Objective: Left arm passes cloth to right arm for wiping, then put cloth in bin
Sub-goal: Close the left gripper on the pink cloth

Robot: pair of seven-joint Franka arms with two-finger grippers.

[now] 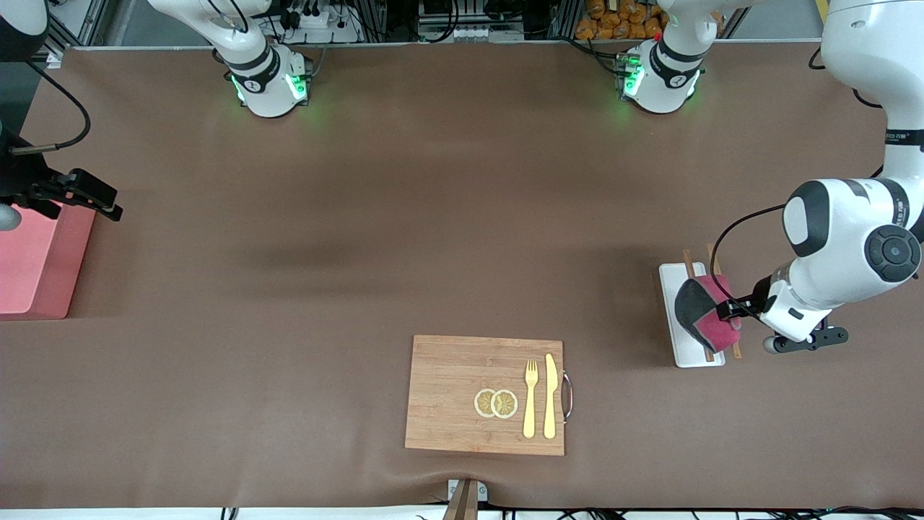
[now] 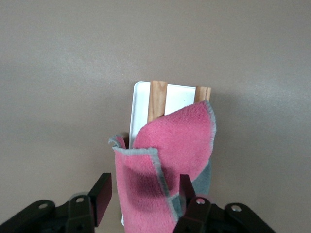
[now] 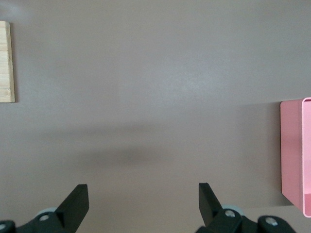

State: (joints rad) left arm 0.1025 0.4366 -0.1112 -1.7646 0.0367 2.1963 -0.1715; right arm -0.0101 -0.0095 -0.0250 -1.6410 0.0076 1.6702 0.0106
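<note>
Nearest the front camera, a wooden cutting board [image 1: 484, 394] lies on the table. Farther off, the left gripper [image 1: 728, 310] is closing on the cloth [image 1: 704, 312] above a white tray [image 1: 678, 328]; soft, light and floppy, the cloth is probably best taken by its free upper fold. The right gripper [image 3: 143, 204] waits with fingers spread over bare table beside the bin [image 1: 37, 260].

The table [image 1: 433, 238] carries one cloth [image 1: 707, 312], one bin [image 1: 36, 263], one white tray [image 1: 686, 354], two chopsticks [image 1: 699, 318], one cutting board [image 1: 462, 390], two lemon slices [image 1: 496, 403], one fork [image 1: 530, 397] and one knife [image 1: 550, 396]. Two arms [image 1: 844, 245] show.
</note>
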